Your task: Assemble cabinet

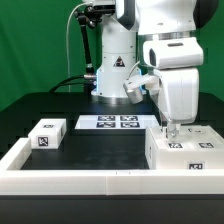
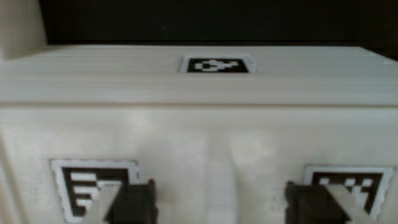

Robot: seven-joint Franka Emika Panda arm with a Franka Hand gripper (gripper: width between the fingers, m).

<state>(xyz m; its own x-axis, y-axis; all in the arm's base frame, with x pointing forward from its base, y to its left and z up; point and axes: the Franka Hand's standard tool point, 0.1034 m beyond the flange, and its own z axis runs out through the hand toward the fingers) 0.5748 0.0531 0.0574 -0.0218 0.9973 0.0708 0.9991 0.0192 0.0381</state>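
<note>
The large white cabinet box (image 1: 186, 150) stands at the front on the exterior view's right, with marker tags on its top and front. My gripper (image 1: 170, 128) hangs straight down over the box's top, at or just above it. In the wrist view the box (image 2: 196, 110) fills the frame, with one tag (image 2: 215, 65) farther off and two tags near the fingers. The gripper (image 2: 226, 205) is open, its dark fingers (image 2: 134, 200) wide apart with a raised white strip between them; it holds nothing. A smaller white cabinet block (image 1: 48, 135) with a tag sits on the exterior view's left.
The marker board (image 1: 113, 123) lies flat in the middle behind the parts. A long low white border frame (image 1: 100, 181) runs along the front and up the left side. The robot base (image 1: 112, 70) stands at the back on the black table.
</note>
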